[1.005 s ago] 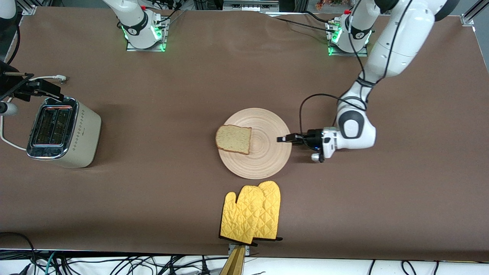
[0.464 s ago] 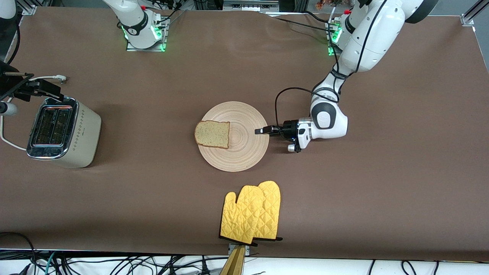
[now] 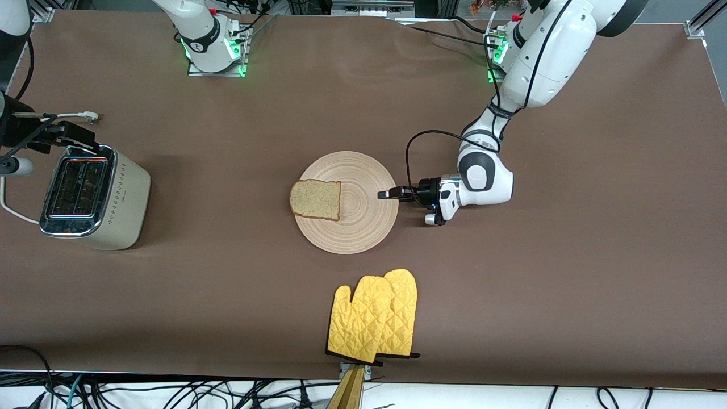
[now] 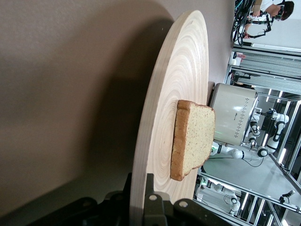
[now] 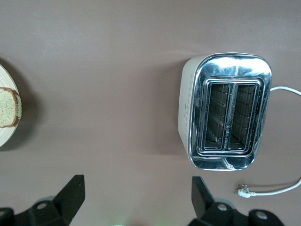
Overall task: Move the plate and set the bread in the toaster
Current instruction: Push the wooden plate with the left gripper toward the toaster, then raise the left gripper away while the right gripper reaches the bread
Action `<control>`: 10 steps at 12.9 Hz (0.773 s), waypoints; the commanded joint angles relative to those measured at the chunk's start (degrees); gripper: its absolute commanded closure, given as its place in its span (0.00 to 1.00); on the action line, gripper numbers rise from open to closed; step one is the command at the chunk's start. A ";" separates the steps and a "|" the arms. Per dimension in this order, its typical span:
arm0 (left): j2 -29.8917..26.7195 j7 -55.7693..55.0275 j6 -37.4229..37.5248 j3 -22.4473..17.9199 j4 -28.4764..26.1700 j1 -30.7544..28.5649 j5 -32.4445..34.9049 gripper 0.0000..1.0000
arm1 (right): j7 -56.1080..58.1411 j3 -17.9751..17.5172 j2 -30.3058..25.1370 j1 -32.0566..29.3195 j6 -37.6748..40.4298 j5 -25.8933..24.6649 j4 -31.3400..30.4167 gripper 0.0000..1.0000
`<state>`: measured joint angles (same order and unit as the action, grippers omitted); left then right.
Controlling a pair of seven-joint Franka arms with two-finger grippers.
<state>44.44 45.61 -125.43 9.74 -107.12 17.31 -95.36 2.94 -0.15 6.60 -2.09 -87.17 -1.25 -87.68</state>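
The pale wooden plate (image 3: 363, 218) lies at the table's middle, with the bread (image 3: 316, 199) on its side toward the right arm's end. My left gripper (image 3: 392, 193) is shut on the plate's rim at the side toward the left arm's end. The left wrist view shows its jaws (image 4: 139, 181) clamped on the plate's edge (image 4: 178, 84), with the bread (image 4: 195, 136) and the toaster (image 4: 233, 115) past it. The cream toaster (image 3: 93, 196) stands at the right arm's end, both slots empty. My right gripper (image 3: 59, 133) hangs open and empty (image 5: 136, 188) over the table by the toaster (image 5: 225, 117).
A pair of yellow oven mitts (image 3: 375, 315) lies near the table's front edge, nearer to the camera than the plate. The toaster's white cord and plug (image 3: 85, 116) lie unplugged beside it, also in the right wrist view (image 5: 263, 190).
My left gripper has dragged the plate with the bread toward the right arm's end and slightly away from the camera, then nearly stopped. My right gripper shifted only slightly.
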 commanded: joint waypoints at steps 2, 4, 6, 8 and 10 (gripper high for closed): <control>-0.06 2.99 0.27 -1.30 0.43 0.62 -2.37 0.54 | 0.49 -0.38 0.78 -0.20 0.78 0.37 1.11 0.00; -0.23 3.70 0.27 -1.39 0.25 0.53 -2.46 0.52 | 0.49 -0.38 1.74 -0.28 0.95 0.37 1.11 0.00; -1.72 3.79 0.27 -1.57 -0.71 -0.43 -2.11 0.48 | 0.40 -0.47 1.92 -0.11 0.95 0.37 1.11 0.00; -6.27 4.40 0.27 -1.57 -4.56 -3.94 -1.93 0.29 | 0.31 -0.56 2.71 -0.20 0.87 0.63 1.11 0.00; -11.11 4.32 0.27 -1.57 -9.04 -8.24 -1.41 0.00 | -0.12 -0.56 3.42 -0.20 0.87 2.37 0.94 0.00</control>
<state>40.25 47.77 -125.42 7.86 -109.14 12.78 -95.44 2.95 -0.38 9.33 -2.03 -87.07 -0.71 -87.69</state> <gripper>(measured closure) 0.300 0.000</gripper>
